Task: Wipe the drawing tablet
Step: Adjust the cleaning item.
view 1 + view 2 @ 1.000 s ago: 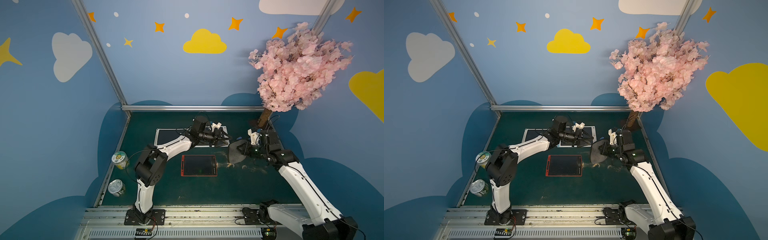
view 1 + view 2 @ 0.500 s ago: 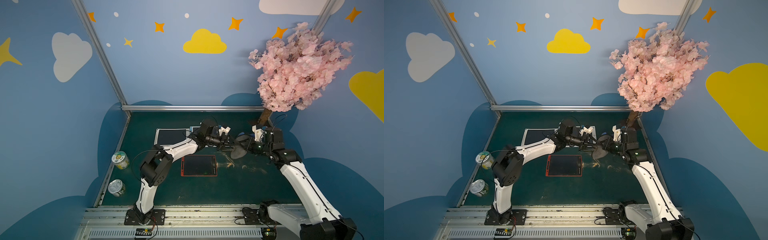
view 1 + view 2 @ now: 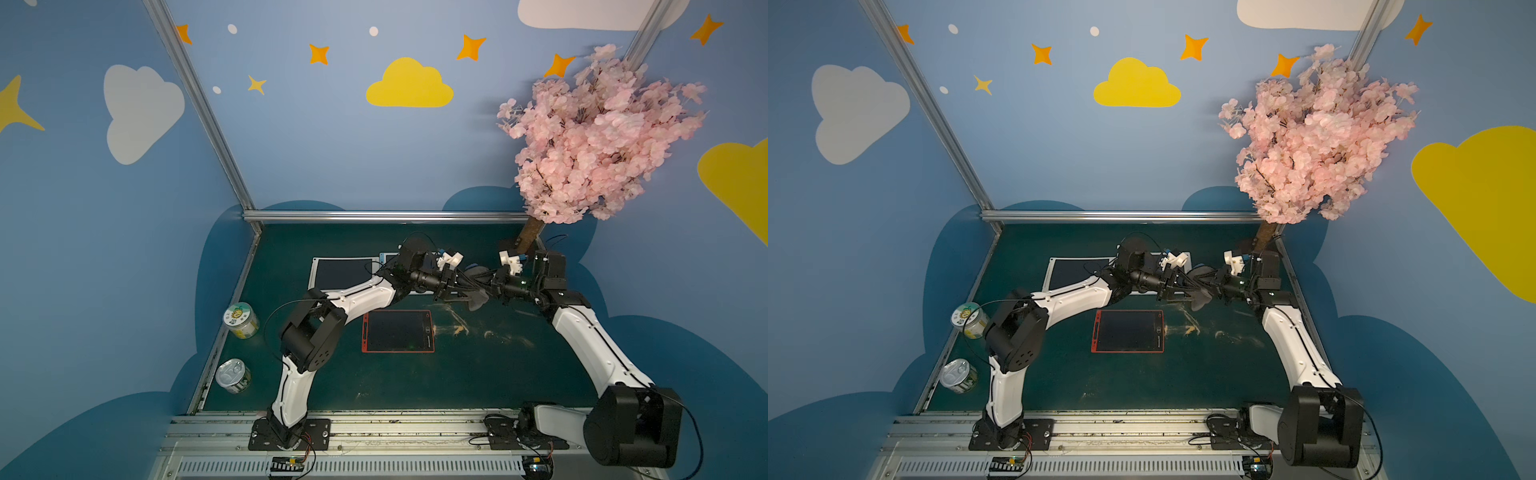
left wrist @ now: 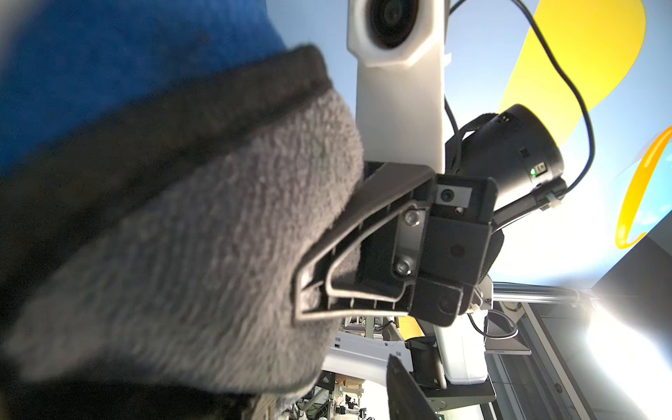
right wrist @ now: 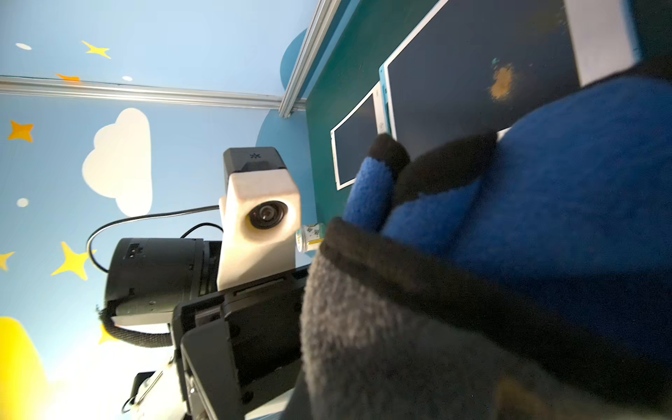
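Grey-and-blue cloth (image 3: 475, 298) hangs between the two grippers in both top views, above the back of the green table (image 3: 478, 374). We see the left gripper (image 3: 452, 286) and the right gripper (image 3: 485, 286) pointing at each other, nearly tip to tip, with the cloth bunched where they meet. The red tablet (image 3: 398, 331) lies flat in mid-table, nearer the front than the grippers and apart from the cloth. Brown crumbs (image 3: 457, 330) lie just beside it on the right arm's side. A white tablet (image 3: 340, 272) lies at the back, partly under the left arm. A jar (image 3: 241, 320) and a tin (image 3: 232, 376) stand by the table's edge on the left arm's side.

In the left wrist view, we see a finger (image 4: 382, 189) of the right gripper pressed into the grey pile; that gripper is clamped on the cloth.

In the right wrist view, the cloth fills the foreground and covers the left gripper's fingers, so we cannot tell whether it grips or stands loose. Behind it, the blue tablet (image 5: 472, 72) lies just beside the white tablet, with an orange-brown stain (image 5: 503, 83) on its dark screen.
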Motion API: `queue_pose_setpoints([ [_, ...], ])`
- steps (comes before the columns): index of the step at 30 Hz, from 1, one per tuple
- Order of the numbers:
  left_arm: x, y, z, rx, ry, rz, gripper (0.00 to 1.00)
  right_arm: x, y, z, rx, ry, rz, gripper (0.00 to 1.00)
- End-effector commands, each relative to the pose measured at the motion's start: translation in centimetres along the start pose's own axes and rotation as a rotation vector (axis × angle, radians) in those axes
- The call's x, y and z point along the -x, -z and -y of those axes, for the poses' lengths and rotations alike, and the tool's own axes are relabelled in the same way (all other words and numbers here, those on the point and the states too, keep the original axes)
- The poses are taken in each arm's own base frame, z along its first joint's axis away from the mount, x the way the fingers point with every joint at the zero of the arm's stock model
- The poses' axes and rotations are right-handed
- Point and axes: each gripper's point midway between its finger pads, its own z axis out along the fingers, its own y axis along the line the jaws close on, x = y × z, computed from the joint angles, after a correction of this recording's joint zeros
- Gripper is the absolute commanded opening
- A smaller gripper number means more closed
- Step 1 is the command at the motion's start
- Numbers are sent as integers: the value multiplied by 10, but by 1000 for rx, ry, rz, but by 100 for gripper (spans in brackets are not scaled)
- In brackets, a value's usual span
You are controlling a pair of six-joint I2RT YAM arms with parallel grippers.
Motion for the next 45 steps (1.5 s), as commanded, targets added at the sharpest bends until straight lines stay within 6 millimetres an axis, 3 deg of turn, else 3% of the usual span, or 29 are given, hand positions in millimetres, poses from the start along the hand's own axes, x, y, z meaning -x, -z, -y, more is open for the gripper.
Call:
queue_pose_setpoints([
  [1, -1, -1, -6, -5, -16, -20, 48, -11, 4, -33, 134, 42, -71, 0],
  [8, -1, 16, -19, 91, -30, 4, 48, -20, 9, -37, 127, -4, -106, 0],
  [14, 0, 35, -18, 210, -99, 34, 49, -31, 8, -34, 143, -43, -182, 0],
  [24, 6, 49, 28, 37, -89, 73, 54, -35, 6, -20, 115, -36, -195, 0],
  [30, 6, 49, 39, -29, -5, 102, 58, -22, 23, -26, -48, 148, -40, 0],
  [38, 5, 28, 34, -63, 117, 134, 59, -13, 69, -65, -205, 577, 388, 0],
  [45, 16, 25, 53, -140, 179, 180, 59, -20, 78, -63, -291, 689, 425, 0],
])
